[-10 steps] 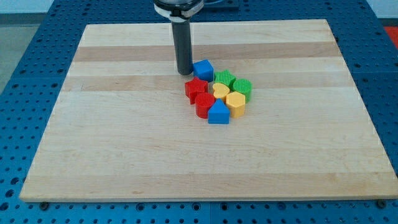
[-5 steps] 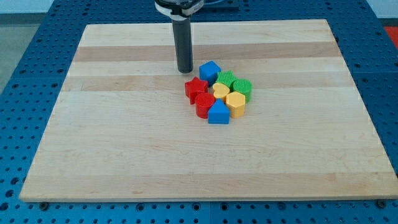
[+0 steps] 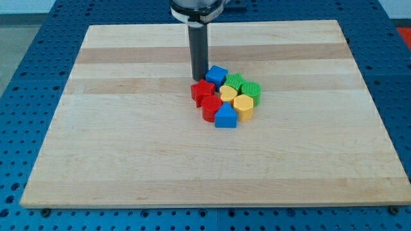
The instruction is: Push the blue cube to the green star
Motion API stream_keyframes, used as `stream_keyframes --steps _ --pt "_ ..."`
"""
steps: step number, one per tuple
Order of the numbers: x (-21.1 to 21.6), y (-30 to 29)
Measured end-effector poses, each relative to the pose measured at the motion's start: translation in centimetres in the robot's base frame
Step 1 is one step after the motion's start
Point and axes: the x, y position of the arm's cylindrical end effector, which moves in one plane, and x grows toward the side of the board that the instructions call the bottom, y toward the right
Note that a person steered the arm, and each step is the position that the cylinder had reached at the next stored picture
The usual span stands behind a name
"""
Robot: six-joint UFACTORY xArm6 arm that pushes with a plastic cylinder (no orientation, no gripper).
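The blue cube (image 3: 217,75) sits at the top of a tight cluster of blocks near the board's middle. The green star (image 3: 232,81) lies just to its right and below, touching it or nearly so. My tip (image 3: 198,78) is right beside the blue cube's left side and just above the red star (image 3: 202,90). The dark rod rises from there to the view's top.
The cluster also holds a green round ribbed block (image 3: 251,91), a yellow heart (image 3: 228,94), a yellow hexagon (image 3: 243,106), a second red block (image 3: 211,108) and a blue triangular block (image 3: 225,117). The wooden board (image 3: 128,154) lies on a blue perforated table.
The blue cube has slid right and slightly down, up against the green star. My tip backed off a little, then moved right and down to the cube's left side.
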Motion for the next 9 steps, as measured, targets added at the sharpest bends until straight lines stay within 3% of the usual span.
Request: stream_keyframes --steps 4,9 --pt "-3.1 0.4" --pt "-2.1 2.4"
